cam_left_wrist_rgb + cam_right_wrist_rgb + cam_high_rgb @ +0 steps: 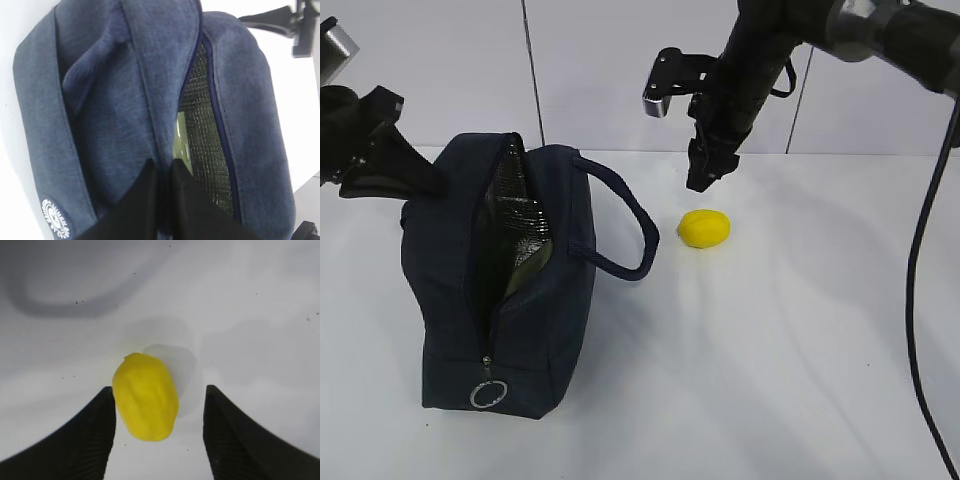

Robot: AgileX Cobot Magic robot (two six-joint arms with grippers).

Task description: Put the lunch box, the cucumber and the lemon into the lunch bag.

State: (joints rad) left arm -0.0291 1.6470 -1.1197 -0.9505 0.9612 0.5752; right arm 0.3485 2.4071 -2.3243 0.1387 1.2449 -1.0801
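The navy lunch bag (pixel 520 290) stands on the left with its top zipper open, showing silvery lining (pixel 202 135). A pale green lid of the lunch box (pixel 181 142) shows inside it, and faintly in the exterior view (pixel 527 263). My left gripper (pixel 162 172) is shut on the fabric edge of the bag's opening, at the bag's far left end (pixel 420 178). The yellow lemon (pixel 704 228) lies on the table right of the bag. My right gripper (pixel 705 172) hangs open just above it, with the lemon (pixel 146 396) between the fingers, nearer the left one. The cucumber is out of view.
The bag's loop handle (pixel 625 225) sticks out toward the lemon. The metal ring pull (pixel 488 394) hangs at the bag's near end. A black cable (pixel 918 270) runs down the right side. The white table (pixel 770 370) meets a white wall behind.
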